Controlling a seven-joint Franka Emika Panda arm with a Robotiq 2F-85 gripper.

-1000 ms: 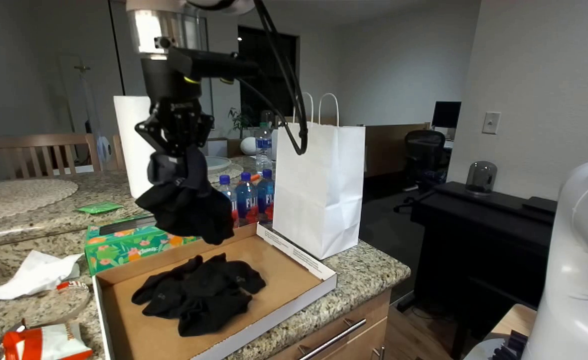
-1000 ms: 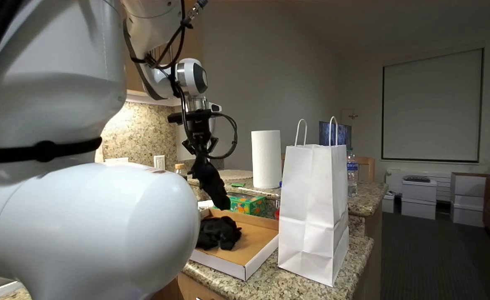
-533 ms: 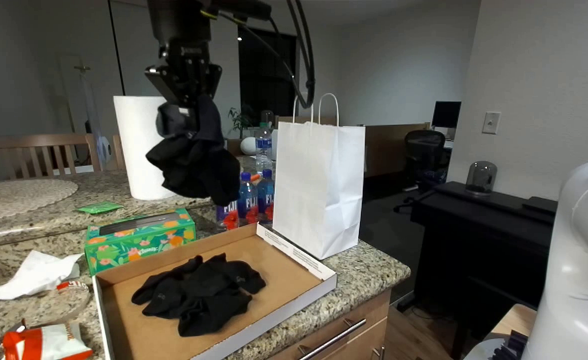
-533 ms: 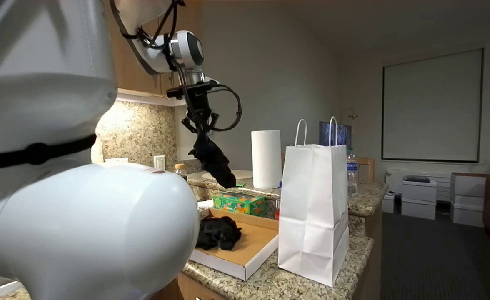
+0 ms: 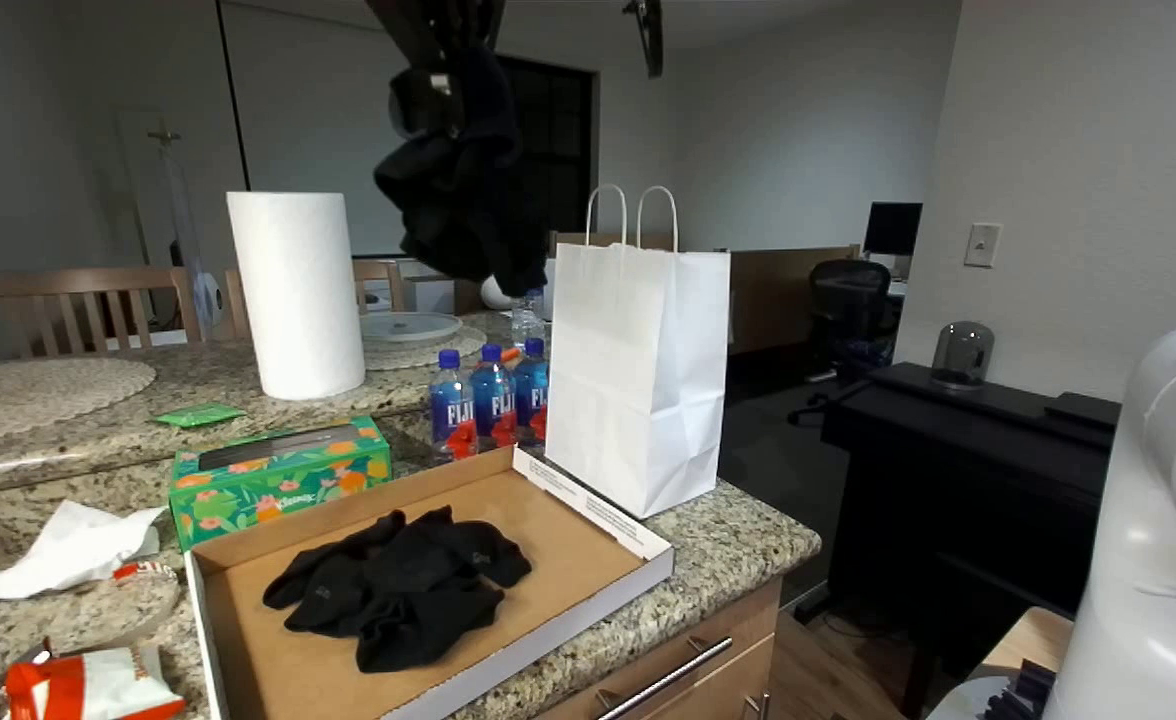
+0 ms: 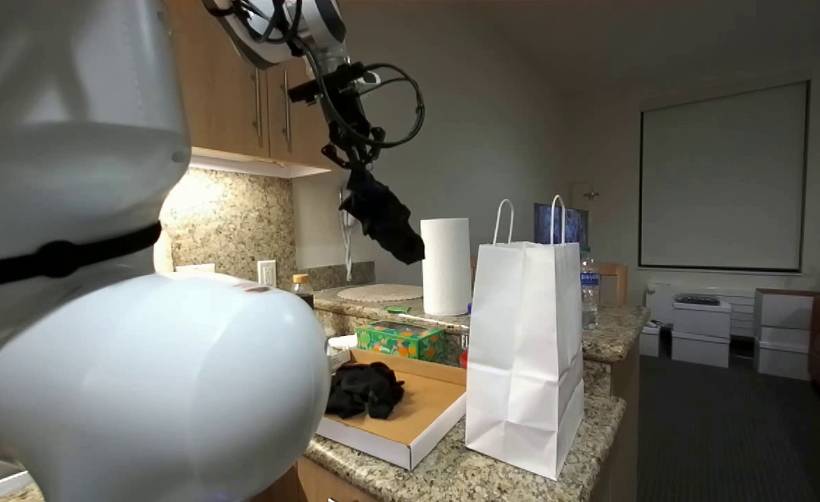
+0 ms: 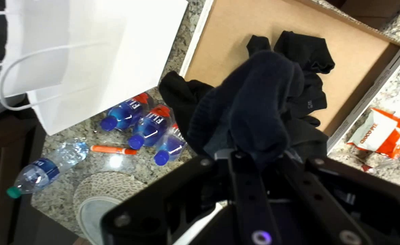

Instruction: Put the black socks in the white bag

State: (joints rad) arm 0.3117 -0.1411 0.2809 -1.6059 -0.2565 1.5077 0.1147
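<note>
Clutching some black socks (image 5: 463,200), the pincer (image 6: 359,167) seems mid-transfer, a sock heap (image 5: 398,585) below it in a tray (image 5: 568,510), the white bag (image 5: 613,370) off to its side, so rising over that bag likely comes next.

Some socks (image 5: 398,590) lie in the box (image 5: 573,525), the bag (image 5: 628,380) just beside it, possibly touching.

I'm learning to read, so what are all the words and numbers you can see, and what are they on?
"FIJI": on the blue-capped water bottles.
"Kleenex": on the flowery tissue box.
"CHOCO PIE": on the red-and-white snack wrapper.
"DA", the rest unclear: on the green-capped bottle.
Too small to read: print on the edge of the cardboard tray and marks on the black socks lying in it.
No numbers I can read.
</note>
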